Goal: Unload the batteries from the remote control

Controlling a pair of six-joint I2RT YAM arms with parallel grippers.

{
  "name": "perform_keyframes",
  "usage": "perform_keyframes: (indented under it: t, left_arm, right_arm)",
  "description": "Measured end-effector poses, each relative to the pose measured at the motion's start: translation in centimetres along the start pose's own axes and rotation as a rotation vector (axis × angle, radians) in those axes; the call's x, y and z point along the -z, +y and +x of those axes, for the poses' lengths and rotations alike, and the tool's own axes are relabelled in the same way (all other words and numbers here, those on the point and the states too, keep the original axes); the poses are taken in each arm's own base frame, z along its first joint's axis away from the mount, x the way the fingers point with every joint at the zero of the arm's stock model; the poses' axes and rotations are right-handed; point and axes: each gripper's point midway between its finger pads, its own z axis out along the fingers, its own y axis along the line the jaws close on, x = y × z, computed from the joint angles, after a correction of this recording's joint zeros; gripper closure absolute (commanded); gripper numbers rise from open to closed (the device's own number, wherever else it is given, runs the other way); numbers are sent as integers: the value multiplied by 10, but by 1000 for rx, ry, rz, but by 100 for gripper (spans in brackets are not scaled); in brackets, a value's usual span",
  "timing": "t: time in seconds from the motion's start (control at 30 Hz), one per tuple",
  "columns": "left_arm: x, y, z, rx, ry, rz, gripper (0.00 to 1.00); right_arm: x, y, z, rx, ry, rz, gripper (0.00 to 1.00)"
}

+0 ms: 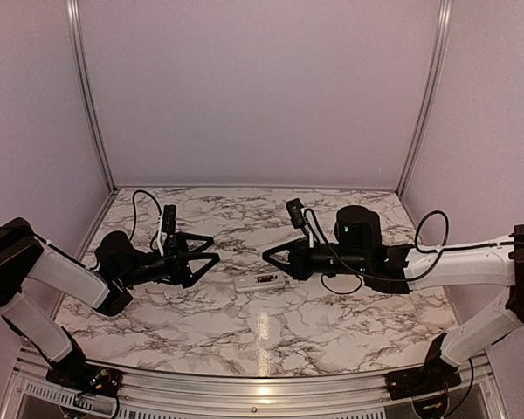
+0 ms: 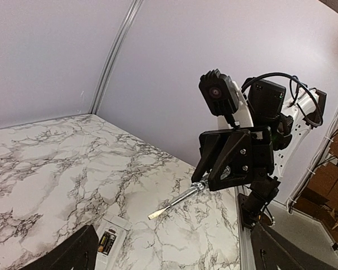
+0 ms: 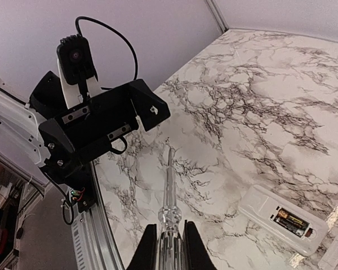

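The white remote control (image 1: 260, 281) lies on the marble table between the two arms, back face up, its recess open. Two dark batteries (image 3: 290, 221) sit side by side in that recess, and show again as batteries (image 2: 106, 243) in the left wrist view. My right gripper (image 3: 170, 225) is shut on a clear-handled screwdriver (image 3: 168, 185) whose flat tip (image 2: 155, 215) points toward the left arm, above the table. Just left of the remote control (image 2: 114, 241), my left gripper (image 1: 211, 249) hangs open and holds nothing.
A small white cover piece (image 3: 336, 251) lies beside the remote control (image 3: 283, 218). The table's aluminium front rail (image 1: 244, 382) runs along the near edge. Lilac walls with metal corner posts (image 1: 89, 96) close in the back and sides.
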Motion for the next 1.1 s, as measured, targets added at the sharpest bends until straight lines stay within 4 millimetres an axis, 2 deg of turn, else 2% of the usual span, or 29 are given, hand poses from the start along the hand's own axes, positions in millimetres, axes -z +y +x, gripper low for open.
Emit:
perform_keyframes:
  t: [0.2,0.37,0.53,0.67,0.83,1.1]
  left_arm:
    - [1,11,1,-102,-3,-57,1]
    - [-4,26,24,-162,86,-86,1]
    - [-21,41,34,-266,197,-120,2]
    - [-44,57,44,-336,315,-149,5]
    - [-65,85,76,-382,510,-214,5]
    - [-60,115,120,-400,745,-269,10]
  right_arm:
    - [29,-2,-12,74,-17,90,100]
    - [48,-17,-12,94,-22,175,100]
    - [60,-35,-1,92,5,251,100]
    - [64,-39,1,94,14,275,100]
    - [69,-44,2,105,16,299,100]
    - [80,-55,7,106,20,333,100]
